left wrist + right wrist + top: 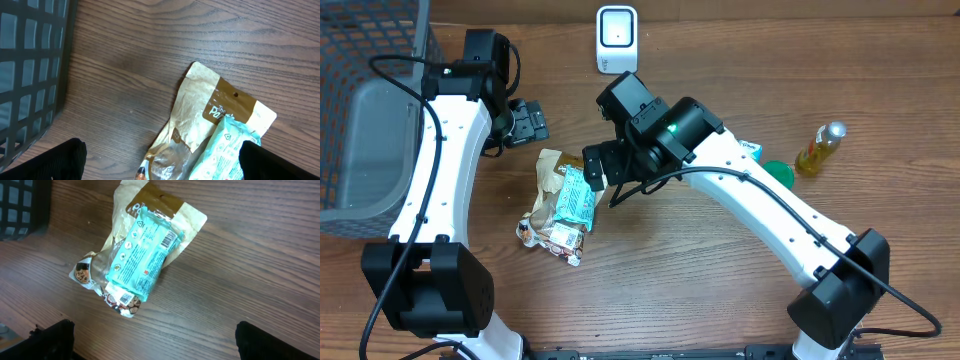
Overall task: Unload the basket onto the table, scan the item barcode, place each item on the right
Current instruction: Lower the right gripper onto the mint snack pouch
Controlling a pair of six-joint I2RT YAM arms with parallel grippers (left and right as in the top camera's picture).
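Here teal packet (142,255) lies on brown pouch (548,165), mid tabletop (700,300), barcode (170,240) up; right gripper (599,167) hovers over it, jaws released, empty; left gripper (525,122) too. Better pinch packet alone by long edges (barcode uncovered), then show to scanner (617,38).

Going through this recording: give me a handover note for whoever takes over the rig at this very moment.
Grippers: left gripper open and empty, beside the basket; right gripper open and empty, above the teal packet.
Things: the teal packet lies on a tan snack bag on the table, with its barcode facing up. The scanner stands apart at the table's far side.
Done: nothing picked up yet.
Left: grasp the packet and show its barcode to the scanner.
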